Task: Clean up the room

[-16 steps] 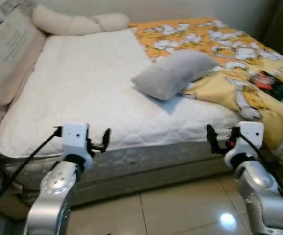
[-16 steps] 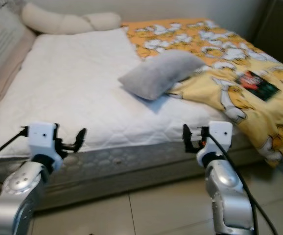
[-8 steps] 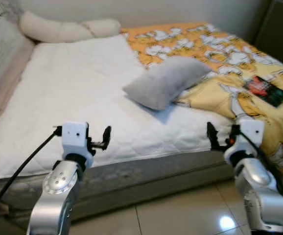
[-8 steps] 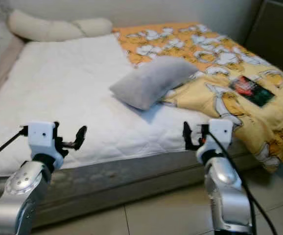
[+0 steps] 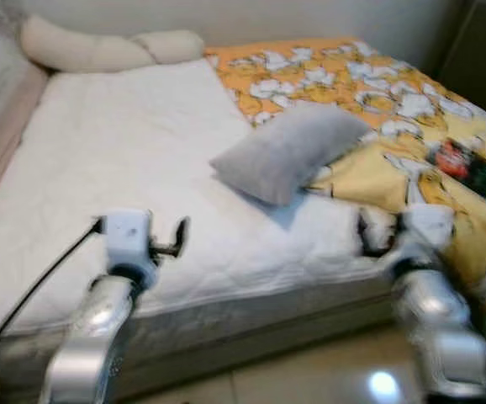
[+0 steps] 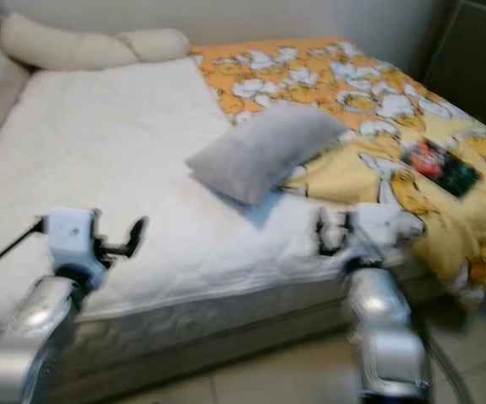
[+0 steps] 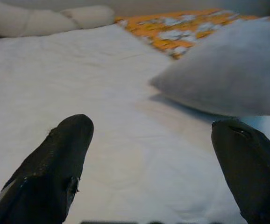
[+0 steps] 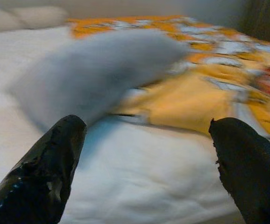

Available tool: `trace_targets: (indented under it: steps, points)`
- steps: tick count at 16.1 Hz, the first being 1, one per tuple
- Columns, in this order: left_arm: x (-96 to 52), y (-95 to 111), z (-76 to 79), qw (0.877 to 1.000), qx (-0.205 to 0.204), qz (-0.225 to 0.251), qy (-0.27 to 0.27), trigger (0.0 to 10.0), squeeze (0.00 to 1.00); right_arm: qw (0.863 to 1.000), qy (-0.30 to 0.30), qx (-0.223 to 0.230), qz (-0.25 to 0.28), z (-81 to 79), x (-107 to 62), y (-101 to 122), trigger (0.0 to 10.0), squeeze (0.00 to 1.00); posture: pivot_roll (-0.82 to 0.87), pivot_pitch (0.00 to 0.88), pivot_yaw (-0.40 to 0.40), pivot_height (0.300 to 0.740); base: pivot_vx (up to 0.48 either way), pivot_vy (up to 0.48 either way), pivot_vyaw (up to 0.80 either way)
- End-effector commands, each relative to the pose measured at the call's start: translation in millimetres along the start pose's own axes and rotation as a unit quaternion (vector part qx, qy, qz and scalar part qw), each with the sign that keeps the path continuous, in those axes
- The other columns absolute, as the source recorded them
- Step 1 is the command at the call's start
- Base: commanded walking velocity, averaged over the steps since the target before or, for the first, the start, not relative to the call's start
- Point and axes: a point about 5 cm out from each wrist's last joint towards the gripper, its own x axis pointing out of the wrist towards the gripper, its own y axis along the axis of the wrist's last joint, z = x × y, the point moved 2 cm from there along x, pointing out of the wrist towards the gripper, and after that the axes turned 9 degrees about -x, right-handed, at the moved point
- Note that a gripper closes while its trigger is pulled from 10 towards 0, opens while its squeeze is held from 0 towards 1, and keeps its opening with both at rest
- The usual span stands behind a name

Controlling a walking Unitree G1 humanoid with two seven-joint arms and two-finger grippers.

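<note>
Both the left gripper (image 7: 149,158) and right gripper (image 8: 146,163) hover with jaws released over the bed's white mattress (image 5: 125,160), facing the grey pillow (image 5: 289,151) beside the yellow blanket (image 5: 394,109).

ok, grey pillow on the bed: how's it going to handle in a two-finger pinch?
The grey pillow looks plump and soft, so probably light, and it will likely sag either side of a pinch. Its cloth cover should grip fine. It overlaps the yellow blanket, so a push may drag that along.
</note>
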Motion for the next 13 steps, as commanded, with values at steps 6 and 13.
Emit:
trace_targets:
  steps: [6, 13]
  points:
    - [2.2, 2.9, 5.2, 1.000, -0.001, 0.009, -0.009, 10.0, 0.00, 1.000, 0.006, 0.002, 0.005, 3.4, -4.4, 0.0, 10.0, 0.00, -0.05, 0.000, -0.019, 0.740, 0.363, 0.000, 0.00]
    - [1.2, -0.7, 6.2, 1.000, 0.002, 0.005, -0.015, 10.0, 0.00, 1.000, 0.005, -0.001, 0.004, 3.0, -5.6, -1.0, 10.0, 0.00, -0.05, 0.000, -0.020, 0.740, 0.360, 0.000, 0.00]
